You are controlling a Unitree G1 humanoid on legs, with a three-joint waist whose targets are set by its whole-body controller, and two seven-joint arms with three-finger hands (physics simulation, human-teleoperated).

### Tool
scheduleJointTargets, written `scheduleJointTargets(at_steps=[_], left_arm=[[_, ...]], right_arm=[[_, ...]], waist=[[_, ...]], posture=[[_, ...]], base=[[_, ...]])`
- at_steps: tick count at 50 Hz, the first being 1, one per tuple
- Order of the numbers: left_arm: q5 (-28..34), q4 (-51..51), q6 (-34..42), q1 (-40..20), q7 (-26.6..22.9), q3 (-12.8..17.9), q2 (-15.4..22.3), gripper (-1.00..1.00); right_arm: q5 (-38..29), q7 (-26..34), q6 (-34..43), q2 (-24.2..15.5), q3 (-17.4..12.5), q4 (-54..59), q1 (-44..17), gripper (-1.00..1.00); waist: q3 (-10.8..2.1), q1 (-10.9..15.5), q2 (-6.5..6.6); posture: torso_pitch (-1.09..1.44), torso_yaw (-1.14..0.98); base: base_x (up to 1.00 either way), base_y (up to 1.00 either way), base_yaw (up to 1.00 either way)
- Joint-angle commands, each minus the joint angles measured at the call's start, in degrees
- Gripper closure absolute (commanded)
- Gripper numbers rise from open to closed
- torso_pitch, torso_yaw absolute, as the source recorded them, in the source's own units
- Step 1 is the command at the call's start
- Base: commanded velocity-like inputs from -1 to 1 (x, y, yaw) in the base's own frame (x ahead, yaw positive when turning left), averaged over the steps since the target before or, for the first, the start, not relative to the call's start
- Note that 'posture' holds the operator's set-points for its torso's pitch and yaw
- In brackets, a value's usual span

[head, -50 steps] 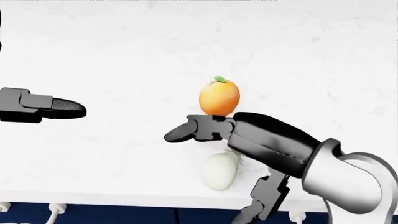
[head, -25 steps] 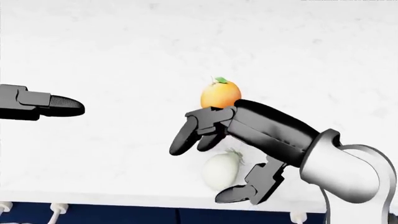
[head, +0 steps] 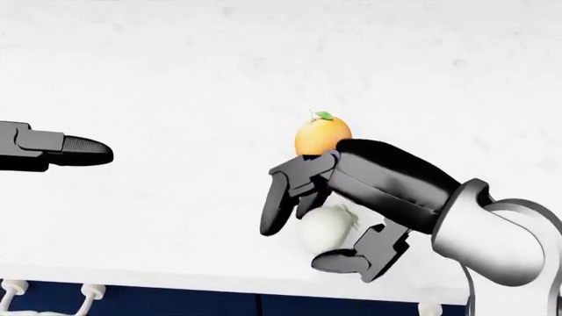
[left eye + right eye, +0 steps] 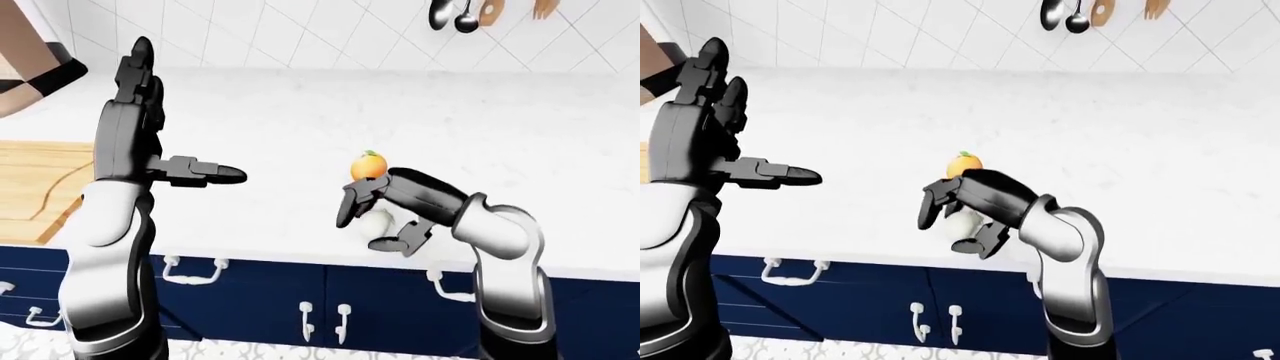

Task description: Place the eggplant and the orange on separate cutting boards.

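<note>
Head view shows the right hand [image 3: 329, 220] closed on the pale egg-shaped eggplant [image 3: 325, 227], round orange [image 3: 322, 135] at its 12 o'clock.

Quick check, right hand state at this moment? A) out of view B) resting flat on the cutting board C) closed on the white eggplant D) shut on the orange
C: in the head view the right hand has its thumb and fingers on either side of the white eggplant, closed on it; the orange sits free just above.
</note>
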Motion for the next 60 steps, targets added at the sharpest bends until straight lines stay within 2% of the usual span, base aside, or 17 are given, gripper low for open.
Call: scheduleJointTargets(at_steps=[1, 6, 8, 10, 11, 18, 29, 38, 40, 44, 50, 57, 58, 60], left_arm=[[0.2, -1.6, -1.6, -1.5, 0.4, 0.5, 0.6, -1.0], [0.1, -1.6, -1.1, -2.0, 0.3, 0.6, 0.9, -1.0], [0.2, -1.6, -1.3, -2.0, 0.3, 0.5, 0.9, -1.0], [0.2, -1.6, -1.2, -2.1, 0.3, 0.5, 0.9, -1.0], [0.2, -1.5, -1.2, -2.2, 0.3, 0.5, 0.9, -1.0], [0.2, -1.2, -0.7, -3.1, 0.1, 0.4, 1.3, -1.0], [0.2, -1.2, -1.4, -2.4, 0.2, 0.6, 1.2, -1.0], [-0.2, -1.7, -1.2, -2.0, 0.1, 1.0, 1.3, -1.0], [-0.2, -2.2, -1.0, -1.9, 0.1, 1.0, 1.3, -1.0], [-0.1, -1.4, -1.8, -1.8, 0.2, 0.7, 1.0, -1.0], [0.2, 0.2, -1.6, -3.7, -0.5, 0.3, 1.7, -1.0], [1.3, 6.4, -2.1, -11.0, -3.0, -1.8, 3.9, -1.0], [1.7, 7.9, -2.6, -12.4, -3.6, -2.5, 4.1, -1.0], [2.3, 9.5, -3.0, -14.1, -4.1, -3.0, 4.0, -1.0]], right_arm=[[-0.9, 1.3, 0.2, -0.6, -0.5, -0.1, -0.6, 0.24], [-0.7, 1.2, 0.5, -0.5, -0.5, -0.3, -1.1, 0.55], [-0.5, 1.4, 0.7, -0.4, -0.5, -0.6, -1.1, 0.77], [-0.4, 1.4, 1.0, -0.4, -0.5, -0.7, -1.4, 0.87], [-0.3, 1.6, 1.1, -0.4, -0.5, -0.8, -1.4, 1.0], [0.0, 2.6, 4.4, 0.2, 0.2, -3.7, -2.6, 1.0], [0.0, 4.9, 13.8, 1.0, 1.4, -11.8, -7.7, 1.0], [0.6, 4.3, 16.9, 0.4, 1.0, -13.7, -9.8, 1.0], [1.0, 3.5, 19.0, 0.3, 0.0, -13.9, -11.9, 1.0], [2.0, -0.9, 21.3, 0.3, -0.6, -13.3, -12.2, 1.0], [6.2, -13.5, 22.4, -0.2, -2.7, -7.3, -15.0, 1.0], [13.7, -33.0, 27.2, 0.4, -5.7, -0.1, -17.6, 1.0], [16.5, -36.3, 28.5, 1.5, -7.0, 0.0, -17.8, 1.0], [18.5, -40.9, 28.6, -0.2, -6.5, 0.7, -17.4, 1.0]], waist=[[-0.91, -0.2, 0.28], [-0.92, -0.2, 0.31], [-0.91, -0.2, 0.3], [-0.9, -0.2, 0.31], [-0.89, -0.2, 0.31], [-0.83, -0.3, 0.38], [-0.41, -0.5, 0.66], [-0.23, -0.6, 0.71], [-0.21, -0.5, 0.71], [-0.11, -0.5, 0.73], [-0.18, -0.4, 0.67], [-0.26, 0.0, 0.45], [-0.28, 0.1, 0.37], [-0.33, 0.3, 0.23]], posture=[[0.0, 0.0], [0.0, 0.0], [0.0, 0.0], [0.0, 0.0], [0.0, 0.0], [0.0, 0.0], [0.0, 0.0], [0.0, 0.0], [0.0, 0.0], [0.0, 0.0], [0.0, 0.0], [0.0, 0.0], [0.0, 0.0], [0.0, 0.0]], base=[[0.0, 0.0, 0.0], [0.0, 0.0, 0.0], [0.0, 0.0, 0.0], [0.0, 0.0, 0.0], [0.0, 0.0, 0.0], [0.0, 0.0, 0.0], [0.0, 0.0, 0.0], [0.0, 0.0, 0.0], [0.0, 0.0, 0.0], [0.0, 0.0, 0.0], [0.0, 0.0, 0.0], [0.0, 0.0, 0.0], [0.0, 0.0, 0.0], [0.0, 0.0, 0.0]])
